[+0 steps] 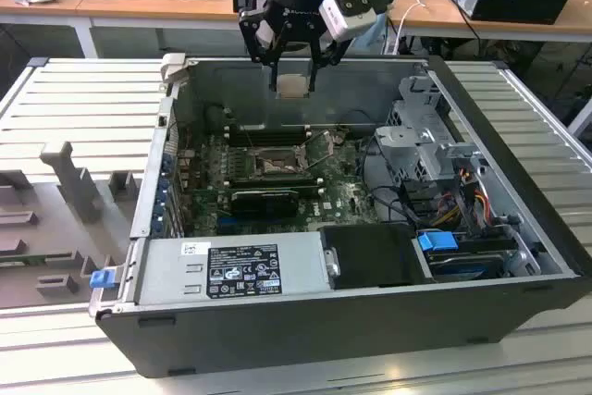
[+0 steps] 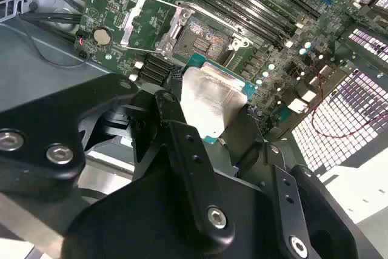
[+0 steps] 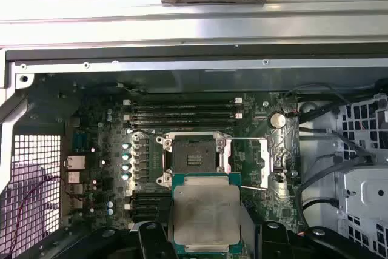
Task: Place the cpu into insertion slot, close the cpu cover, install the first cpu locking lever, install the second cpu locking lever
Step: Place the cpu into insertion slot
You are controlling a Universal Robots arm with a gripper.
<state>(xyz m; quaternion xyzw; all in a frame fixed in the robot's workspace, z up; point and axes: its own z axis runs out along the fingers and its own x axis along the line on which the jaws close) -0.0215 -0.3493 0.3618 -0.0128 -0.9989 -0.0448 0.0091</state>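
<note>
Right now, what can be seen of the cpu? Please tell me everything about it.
The cpu is a small flat square chip: a dull pale silver metal lid with rounded corners on a green board whose edge shows around it. The end effector grips it by two opposite edges, in the air above the open computer case. In the first wrist view it hangs over the motherboard, not yet in the bare insertion slot. Only the fingers touch it.

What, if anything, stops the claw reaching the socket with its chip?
Probably nothing, so yes: the claw holds the chip above the open case, and the socket lies bare below with its cover swung aside.
</note>
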